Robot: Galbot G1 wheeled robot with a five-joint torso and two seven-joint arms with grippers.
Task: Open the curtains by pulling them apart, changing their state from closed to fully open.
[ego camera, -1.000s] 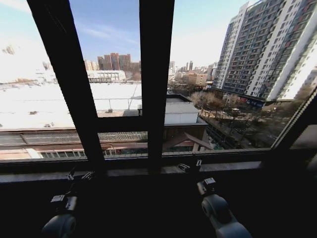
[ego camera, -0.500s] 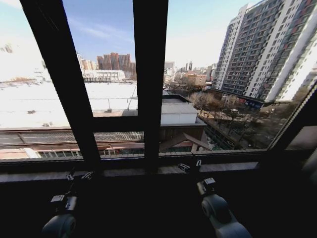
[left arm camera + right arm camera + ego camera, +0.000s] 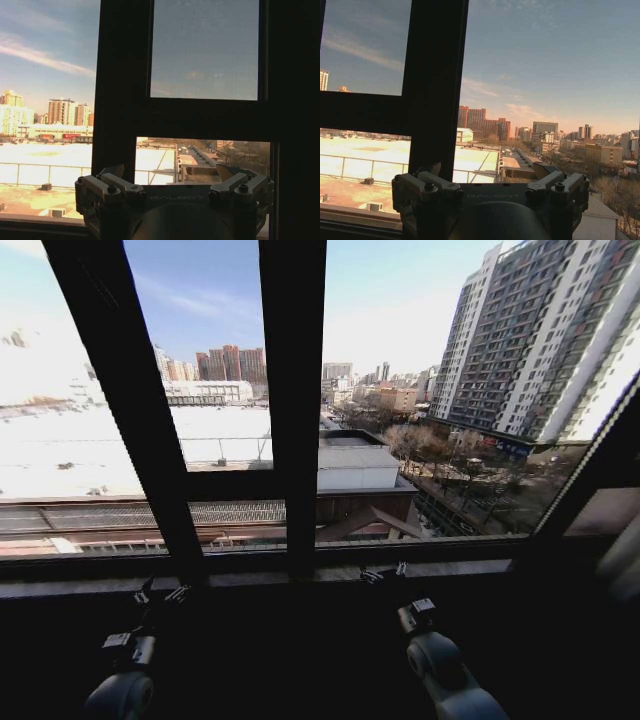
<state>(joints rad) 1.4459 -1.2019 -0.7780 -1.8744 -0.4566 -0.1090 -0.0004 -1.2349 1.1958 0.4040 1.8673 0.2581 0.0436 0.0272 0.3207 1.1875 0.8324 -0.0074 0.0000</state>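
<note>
Head view: both end effectors open, low before the dark window frame (image 3: pixel 290 390).

Matt dark window frame bars (image 3: pixel 290 400), clear smooth glass (image 3: pixel 420 390), matt metal left end effector (image 3: pixel 170 182).

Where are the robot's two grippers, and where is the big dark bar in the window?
left gripper (image 3: pixel 160 594), head view, between its fingertips.
right gripper (image 3: pixel 385 573), head view, between its fingertips.
window bar (image 3: pixel 292 390), head view, middle of the upright bar.
</note>
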